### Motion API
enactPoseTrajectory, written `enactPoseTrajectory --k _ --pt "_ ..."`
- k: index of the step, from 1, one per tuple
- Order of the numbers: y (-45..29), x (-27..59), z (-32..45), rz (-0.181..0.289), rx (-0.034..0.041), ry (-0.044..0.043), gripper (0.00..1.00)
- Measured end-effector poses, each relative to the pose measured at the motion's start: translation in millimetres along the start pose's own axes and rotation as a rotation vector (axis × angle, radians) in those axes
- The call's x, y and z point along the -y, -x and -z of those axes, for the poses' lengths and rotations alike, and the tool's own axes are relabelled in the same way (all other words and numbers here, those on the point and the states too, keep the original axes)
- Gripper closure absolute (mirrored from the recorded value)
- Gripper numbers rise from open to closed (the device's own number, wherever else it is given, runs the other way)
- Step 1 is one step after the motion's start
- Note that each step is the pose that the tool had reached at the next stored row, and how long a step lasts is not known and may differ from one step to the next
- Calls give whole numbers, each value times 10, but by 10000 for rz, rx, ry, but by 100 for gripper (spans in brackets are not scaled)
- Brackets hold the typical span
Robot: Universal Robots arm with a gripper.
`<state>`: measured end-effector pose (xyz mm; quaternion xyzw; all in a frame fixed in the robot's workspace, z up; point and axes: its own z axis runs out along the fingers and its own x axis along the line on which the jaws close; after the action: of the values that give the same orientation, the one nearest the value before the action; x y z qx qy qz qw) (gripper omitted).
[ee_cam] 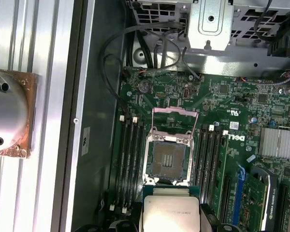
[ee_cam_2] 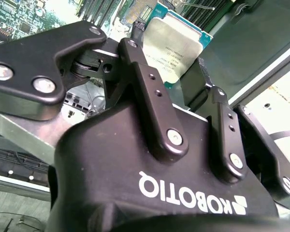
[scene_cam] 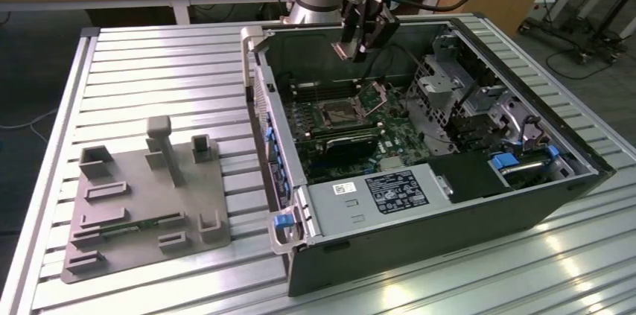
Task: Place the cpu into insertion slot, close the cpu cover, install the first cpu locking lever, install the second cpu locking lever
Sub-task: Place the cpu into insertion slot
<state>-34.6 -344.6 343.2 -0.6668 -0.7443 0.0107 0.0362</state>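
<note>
The cpu [ee_cam_2: 176,46]: clamped by 2 opposite edges between the jaws, silver top towards the wrist, carried high inside the open computer case [scene_cam: 427,240]. In the first wrist view, hangs near the edge of the insertion slot [ee_cam: 166,159], not over it and clear of the board. Socket bare, cpu cover [ee_cam: 175,121] tipped up at its far side, long memory slots [ee_cam: 130,159] flanking both sides. Judged: placing step under way, nothing seated. Best done by squaring the chip's edges to the socket frame first, centring over it, then coming down straight and level; no sliding across the contacts, no tilt, no push. Worth keeping clear of the raised cover. Case on the ribbed worktop [scene_cam: 149,69].
</note>
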Motion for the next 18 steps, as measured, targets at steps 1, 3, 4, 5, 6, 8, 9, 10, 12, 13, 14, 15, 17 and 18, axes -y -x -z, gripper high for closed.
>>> enactPoseTrajectory --k 1,3,4,5,6,8,9,10,12,13,14,15,17,18 --pt "0 0 0 0 0 0 46" --pt "0 0 0 0 -2 0 46" --pt "0 0 0 0 -2 5 46" --pt "0 0 0 2 3 41 46" --pt "1 1 -1 5 15 133 46" --pt "0 5 -4 11 39 380 46" --pt "0 9 -4 14 52 492 46" --pt "-1 9 -5 14 53 510 46" --pt "-1 9 -5 16 53 510 46" --pt "-1 10 -4 16 54 510 46" --pt "-1 10 -4 15 54 509 46" --pt "-1 10 -4 15 55 509 46" --pt "-1 11 -4 13 55 509 46" --pt "-1 11 -5 -41 53 512 46"
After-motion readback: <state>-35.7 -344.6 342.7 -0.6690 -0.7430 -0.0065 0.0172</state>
